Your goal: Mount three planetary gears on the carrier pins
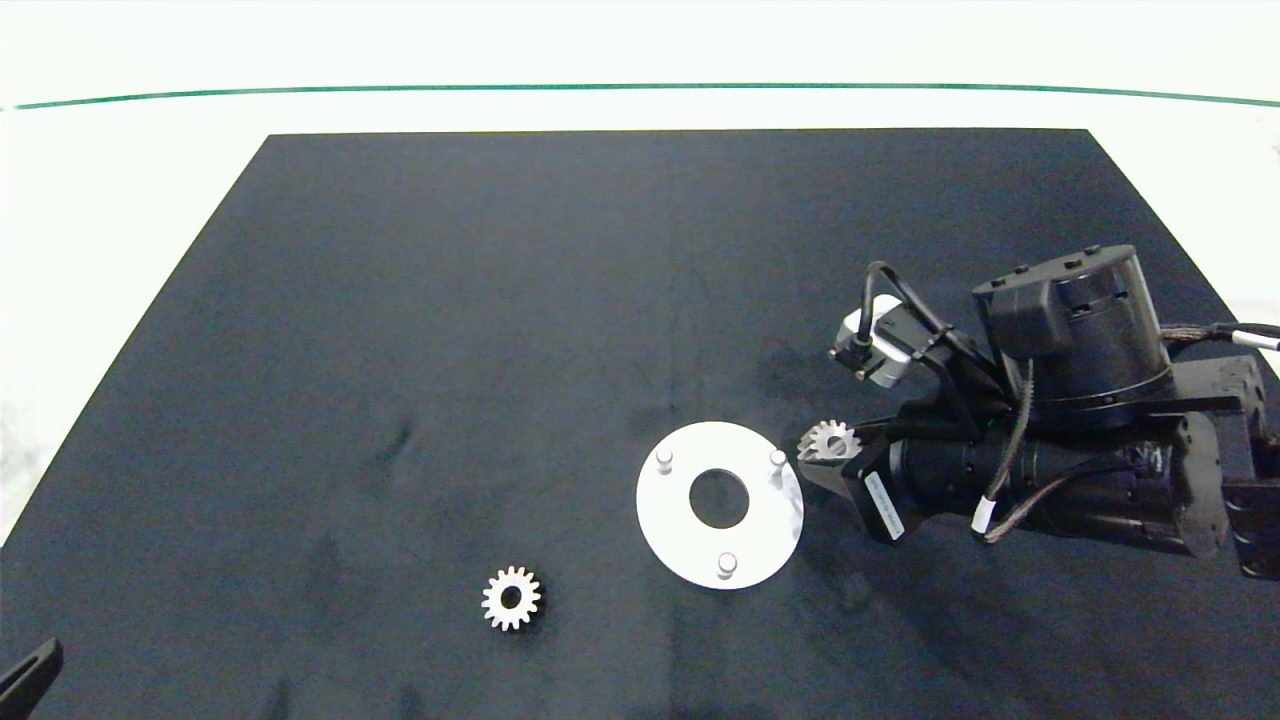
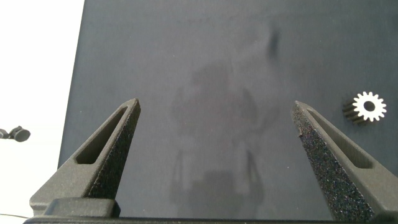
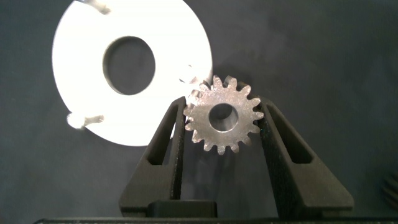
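A white round disc [image 1: 670,510] lies on the black mat, and its three carrier pins [image 1: 778,458] stand bare in a triangle. My right gripper [image 1: 828,452] is shut on one planetary gear [image 1: 818,432], held flat just beside the disc's right edge, close to the nearest pin [image 3: 193,74]. In the right wrist view this gear [image 3: 239,134] sits clamped between both fingers of the right gripper [image 3: 222,104], beside the disc [image 3: 81,62]. A second gear [image 1: 497,598] lies flat on the mat, left of the disc. My left gripper [image 2: 214,106] hangs open over bare mat, with that gear [image 2: 362,99] off to one side.
The black mat [image 1: 500,300] covers most of the white table. A green line runs along the far side. Only the tip of the left gripper [image 1: 30,672] shows at the head view's bottom left corner.
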You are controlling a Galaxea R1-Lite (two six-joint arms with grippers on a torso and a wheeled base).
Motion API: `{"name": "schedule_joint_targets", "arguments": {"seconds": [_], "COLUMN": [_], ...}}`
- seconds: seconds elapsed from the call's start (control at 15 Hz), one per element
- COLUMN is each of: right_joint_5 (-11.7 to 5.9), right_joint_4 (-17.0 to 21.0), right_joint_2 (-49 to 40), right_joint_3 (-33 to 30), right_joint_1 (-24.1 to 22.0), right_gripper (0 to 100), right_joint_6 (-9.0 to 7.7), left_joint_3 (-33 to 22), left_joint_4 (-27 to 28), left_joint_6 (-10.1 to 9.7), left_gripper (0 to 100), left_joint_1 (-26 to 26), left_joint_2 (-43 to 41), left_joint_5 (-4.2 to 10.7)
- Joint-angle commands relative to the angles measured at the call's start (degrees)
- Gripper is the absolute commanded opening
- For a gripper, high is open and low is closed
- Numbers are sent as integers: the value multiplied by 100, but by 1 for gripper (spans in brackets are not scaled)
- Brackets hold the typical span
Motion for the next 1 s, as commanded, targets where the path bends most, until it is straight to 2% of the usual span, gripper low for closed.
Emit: {"name": "schedule_joint_targets", "arguments": {"seconds": [0.07, 0.33, 1.0], "right_joint_5": [-101, -215, -268], "right_joint_4": [5, -13, -65], "right_joint_2": [255, 395, 641], "right_joint_3": [-191, -226, -428], "right_joint_1": [179, 294, 320], "right_gripper": [22, 22, 22], "right_joint_6": [-12, -12, 14], "left_joint_3": [0, 0, 79], "left_joint_4": [4, 4, 12], "left_joint_6": [-2, -2, 7], "left_gripper": [100, 100, 100], "left_joint_1": [0, 0, -9], "left_joint_2": [6, 6, -29], "left_joint_5": [3, -6, -6]}}
